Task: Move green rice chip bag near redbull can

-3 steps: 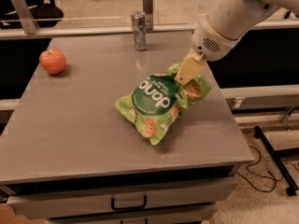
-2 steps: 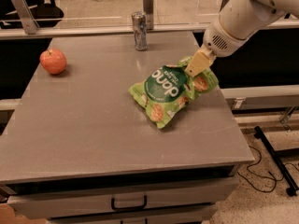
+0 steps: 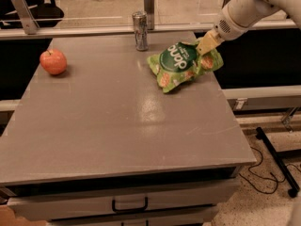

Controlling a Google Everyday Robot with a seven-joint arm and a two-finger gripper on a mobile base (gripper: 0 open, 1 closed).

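The green rice chip bag (image 3: 181, 66) is a crinkly light-green pouch with a dark green circle and white letters. It hangs tilted at the table's back right, its lower part resting on the top. My gripper (image 3: 205, 44) comes in from the upper right on a white arm and is shut on the bag's upper right edge. The redbull can (image 3: 139, 30) is a slim silvery can standing upright at the table's back edge, a short way left of the bag.
A red apple (image 3: 53, 61) sits at the table's left side. The grey table (image 3: 117, 126) has a drawer with a handle (image 3: 129, 205) at the front. A rail with metal posts (image 3: 149, 1) runs behind the can. Cables lie on the floor at the right.
My gripper has carried the bag back toward the table's far right, closer to the can. The can and apple have not moved.
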